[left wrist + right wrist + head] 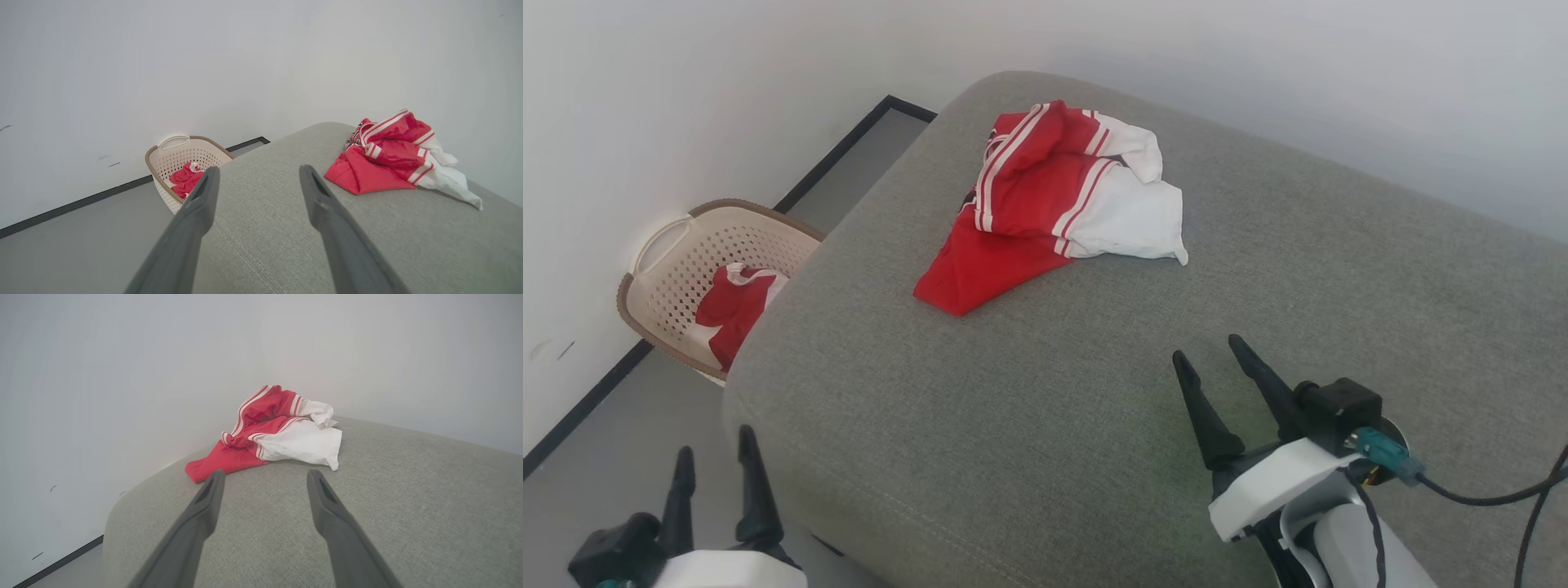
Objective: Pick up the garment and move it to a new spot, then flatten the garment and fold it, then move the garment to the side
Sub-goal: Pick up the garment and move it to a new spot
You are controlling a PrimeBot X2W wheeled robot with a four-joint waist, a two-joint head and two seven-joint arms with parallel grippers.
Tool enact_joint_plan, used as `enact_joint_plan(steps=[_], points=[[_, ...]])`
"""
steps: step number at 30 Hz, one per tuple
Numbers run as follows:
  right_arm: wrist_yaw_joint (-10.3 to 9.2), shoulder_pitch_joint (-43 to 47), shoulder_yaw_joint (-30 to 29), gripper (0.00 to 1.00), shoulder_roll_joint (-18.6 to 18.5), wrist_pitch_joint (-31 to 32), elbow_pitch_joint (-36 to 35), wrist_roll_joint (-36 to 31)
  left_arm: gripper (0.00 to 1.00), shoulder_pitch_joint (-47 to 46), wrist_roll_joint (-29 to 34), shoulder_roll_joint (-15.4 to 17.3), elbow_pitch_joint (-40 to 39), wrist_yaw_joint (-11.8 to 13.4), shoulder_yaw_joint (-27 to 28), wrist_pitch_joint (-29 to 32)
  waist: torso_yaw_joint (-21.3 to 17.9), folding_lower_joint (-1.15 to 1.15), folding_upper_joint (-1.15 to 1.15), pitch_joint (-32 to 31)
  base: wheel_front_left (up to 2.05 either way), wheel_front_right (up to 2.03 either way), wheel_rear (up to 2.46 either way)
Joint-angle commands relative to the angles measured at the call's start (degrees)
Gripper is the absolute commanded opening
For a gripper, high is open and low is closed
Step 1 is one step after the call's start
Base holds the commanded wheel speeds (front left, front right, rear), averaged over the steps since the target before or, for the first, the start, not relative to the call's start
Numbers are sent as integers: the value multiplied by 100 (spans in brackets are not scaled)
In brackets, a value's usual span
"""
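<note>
Red garment lies crumpled on grey cushion, cream basket beside cushion.

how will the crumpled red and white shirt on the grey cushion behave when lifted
Likely floppy: the red and white shirt lies in soft, bunched folds, so it should droop and unfurl from wherever it is pinched. Probably light for its size, as the cloth looks thin.

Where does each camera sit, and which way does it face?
Head view: high, looking down on the grey cushion, the garment and basket; left gripper and right gripper at bottom, jaws open.
Left wrist view: low, along its own open jaws toward basket and wall.
Right wrist view: low, along its own open jaws toward the garment.
Shared: the garment appears in all three.
</note>
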Motion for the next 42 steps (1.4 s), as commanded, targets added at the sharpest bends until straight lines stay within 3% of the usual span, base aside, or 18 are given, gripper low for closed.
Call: enact_joint_plan(steps=[1,8,14,21,28,35,42], points=[[-2,-43,-63,100,-35,-20,-42,63,100,-70,14,-12,57,-76,-50,-17,-20,0,0,-4,0,0,0],[-2,248,-441,100,-26,-20,-244,18,100,-722,402,-14,540,-492,-419,-17,-133,0,0,-3,0,0,0],[-2,186,-544,100,-50,-20,-492,-119,100,-2121,462,243,1342,-719,-688,-17,-861,0,0,434,0,0,0],[-2,-20,-591,100,-22,-20,-684,-173,100,-3942,-38,1161,2885,-748,-1085,103,-1709,0,0,912,0,0,0],[-2,-218,-533,100,50,-20,-806,-168,100,-5077,-1230,2233,4039,-747,-1840,1392,-2415,0,0,1218,0,0,0],[-2,-320,-515,100,109,-20,-916,-189,100,-5339,-2430,2889,4220,-748,-2599,3118,-2876,0,0,1398,0,0,0],[-2,-466,-430,100,128,-20,-1062,-271,100,-5388,-3170,3206,4288,-749,-3012,3778,-3255,0,0,1732,0,0,0]])
